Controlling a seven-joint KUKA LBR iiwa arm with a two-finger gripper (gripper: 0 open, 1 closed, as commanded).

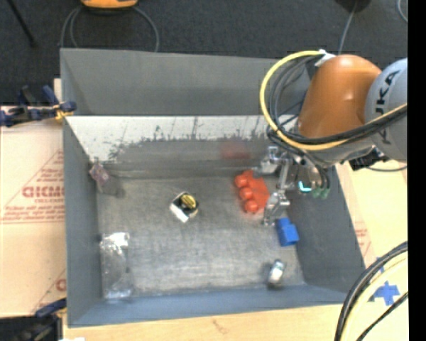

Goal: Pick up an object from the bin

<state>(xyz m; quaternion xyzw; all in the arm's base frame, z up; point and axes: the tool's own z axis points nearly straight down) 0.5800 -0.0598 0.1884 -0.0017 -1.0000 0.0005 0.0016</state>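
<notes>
The orange lump (pixel 250 192) lay just beside the gripper (pixel 275 206), whose grip state was unclear; an off-centre descent could shove it away.

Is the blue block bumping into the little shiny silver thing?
Apart. The camera view shows bare grey bin floor between the blue block and the silver thing.

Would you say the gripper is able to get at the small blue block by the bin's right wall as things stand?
Probably yes. The blue block lies uncovered right beside the gripper, apart from the orange lump; only the nearby sloping wall might crowd it.
</notes>
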